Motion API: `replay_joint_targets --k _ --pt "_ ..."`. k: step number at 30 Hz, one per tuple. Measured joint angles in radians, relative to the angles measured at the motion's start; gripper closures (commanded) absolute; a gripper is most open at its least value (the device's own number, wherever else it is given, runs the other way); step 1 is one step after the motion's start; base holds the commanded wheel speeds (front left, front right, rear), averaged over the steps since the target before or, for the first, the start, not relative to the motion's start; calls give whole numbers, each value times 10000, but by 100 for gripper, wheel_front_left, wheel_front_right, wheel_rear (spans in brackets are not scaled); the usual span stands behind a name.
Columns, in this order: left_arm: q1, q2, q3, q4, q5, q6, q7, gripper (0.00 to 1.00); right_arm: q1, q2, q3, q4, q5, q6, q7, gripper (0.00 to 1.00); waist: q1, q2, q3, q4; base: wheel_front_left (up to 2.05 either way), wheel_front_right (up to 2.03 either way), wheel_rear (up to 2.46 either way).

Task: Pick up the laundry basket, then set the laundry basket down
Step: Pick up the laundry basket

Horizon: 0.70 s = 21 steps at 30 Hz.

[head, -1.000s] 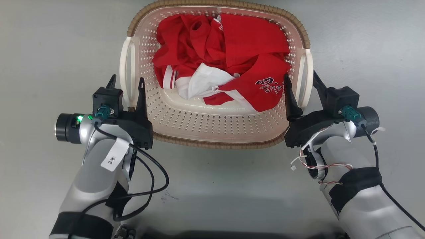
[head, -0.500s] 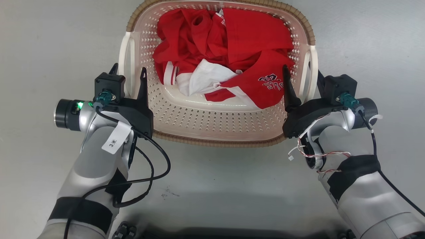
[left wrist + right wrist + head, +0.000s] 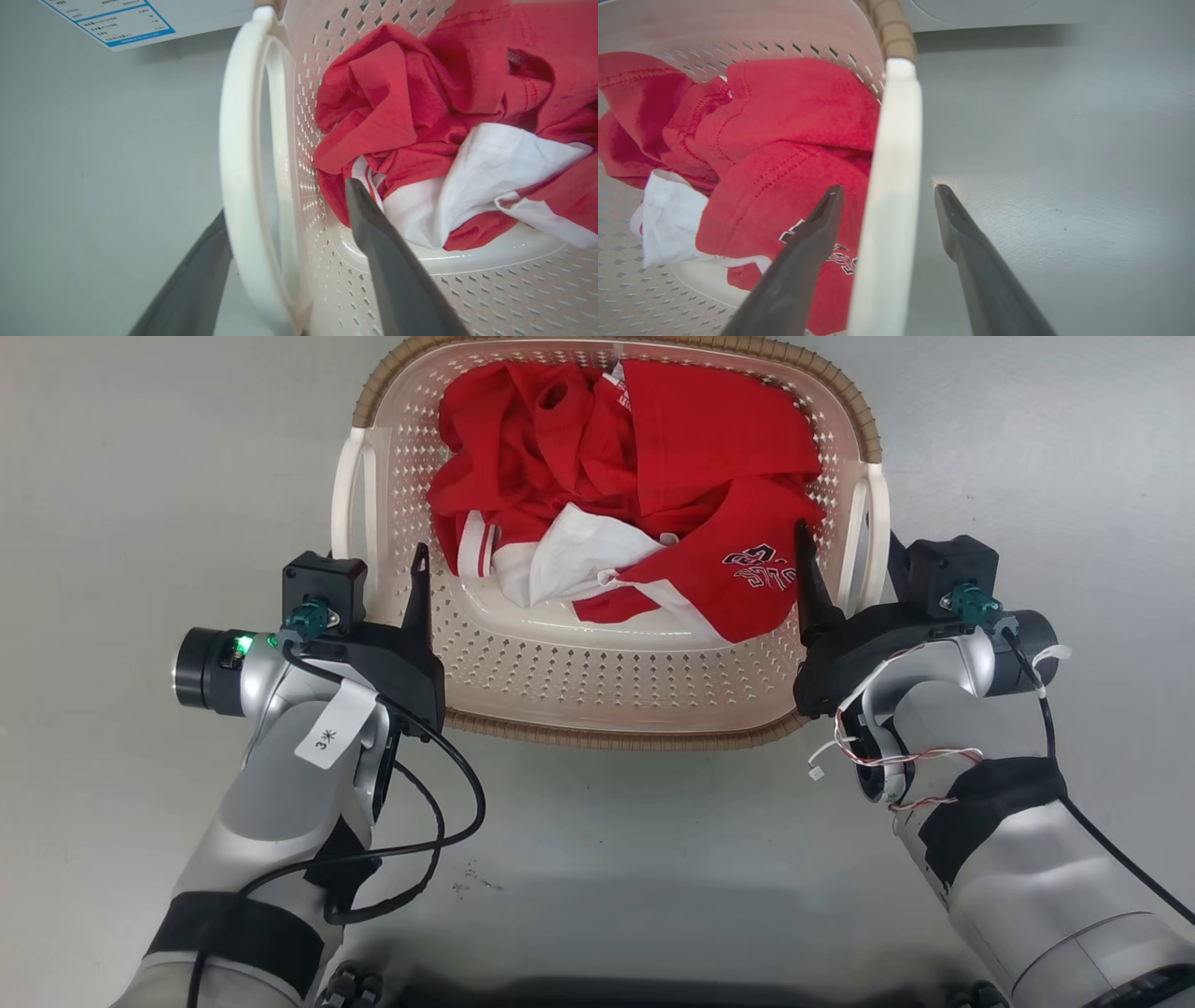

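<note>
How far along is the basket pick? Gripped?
Done: the approach. The left gripper straddles the left handle and the right gripper the right handle, each with one finger inside the laundry basket and one outside. In hand: the grasp; both jaws stand open, with gaps beside the handles. Left: close, lift, set down. The basket, holding red clothes, looks to sit on the grey floor.

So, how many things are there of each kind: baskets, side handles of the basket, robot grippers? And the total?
Cream perforated plastic laundry basket with brown woven-look rim: 1
White plastic side handles: 2
Dark two-fingered grippers, left gripper and right gripper: 2
Total: 5
</note>
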Motion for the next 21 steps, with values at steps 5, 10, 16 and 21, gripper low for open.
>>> replay_joint_targets --k 5,10,16,21 --pt "-20 0 -326 38 -424 31 42 0 -42 0 267 178 291 -38 52 0 0 0 -59 2 0 0 0" --pt "-26 0 -654 84 -635 105 132 0 -234 0 537 224 640 -40 75 0 0 0 -126 4 0 0 0" --pt "-41 6 -974 165 -997 178 217 0 -241 0 853 286 917 -50 79 0 0 0 -198 7 0 0 0" --pt "-144 15 -1262 201 -1160 263 311 0 -290 2 1012 364 1252 -52 79 3 0 1 -240 12 0 0 0"
